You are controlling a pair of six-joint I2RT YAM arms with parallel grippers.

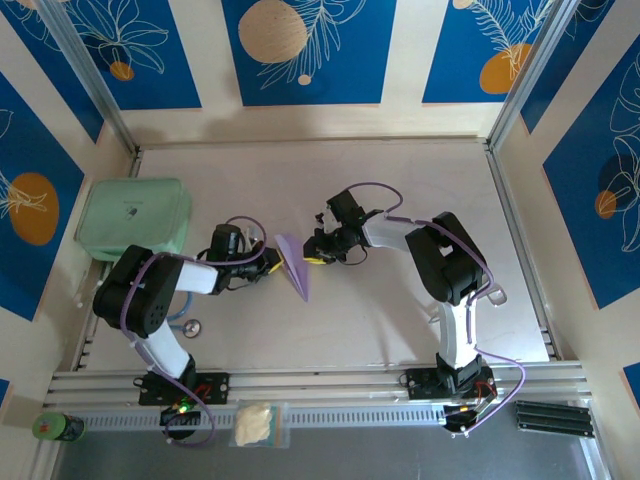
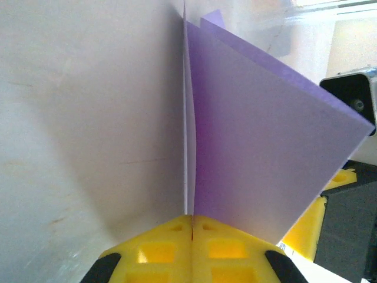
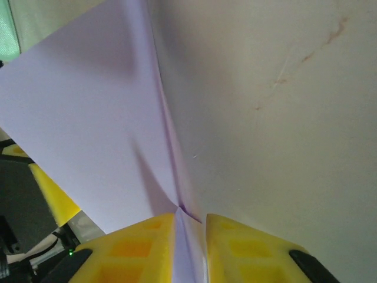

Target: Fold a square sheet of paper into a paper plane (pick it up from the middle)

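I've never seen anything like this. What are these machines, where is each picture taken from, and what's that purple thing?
Two robot arms are bolted at the near edge of a table. The overhead picture looks down on both; the other two come from cameras on their wrists, so the yellow blocks are fingers. The left gripper is pinched shut on a folded lilac paper; the right gripper has its fingers slightly apart around the fold. A mint-green box sits at its left.

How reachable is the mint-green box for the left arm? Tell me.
Probably yes, once freed: the left arm has its jaws shut on the lilac paper. The box lies beside it, nothing between.
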